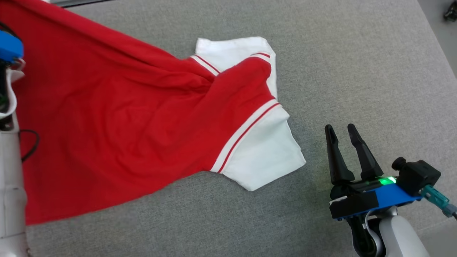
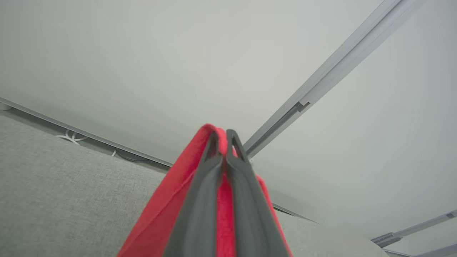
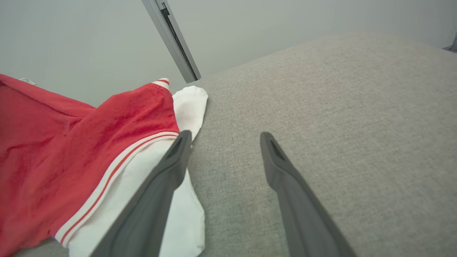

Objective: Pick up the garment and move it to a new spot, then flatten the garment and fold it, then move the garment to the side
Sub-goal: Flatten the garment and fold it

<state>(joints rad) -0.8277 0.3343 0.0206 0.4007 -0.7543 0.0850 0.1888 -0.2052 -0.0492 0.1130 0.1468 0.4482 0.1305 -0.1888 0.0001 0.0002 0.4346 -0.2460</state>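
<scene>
Wrist views — left gripper (image 2: 222, 135) clamped tight on the red shirt (image 1: 107, 117); right gripper (image 1: 340, 127) spread wide, holding nothing, near the white sleeve (image 1: 264, 153).

Loads of room on the right: the grey cushion surface (image 1: 357, 53) is bare on that whole side and along the near edge. The right gripper (image 1: 340, 127) sits there with its fingers spread and nothing between them. The obstacle is the red garment (image 1: 107, 107), which covers the left half and rises toward the upper left. Its white sleeve (image 1: 264, 157) pokes out near that gripper. The left gripper (image 2: 222, 132) is pinched on red cloth. The pale left forearm (image 1: 10, 178) and a dark cable (image 1: 30, 142) crowd the left edge. Past the cushion, a metal rail (image 2: 321, 85) runs up the wall.
</scene>
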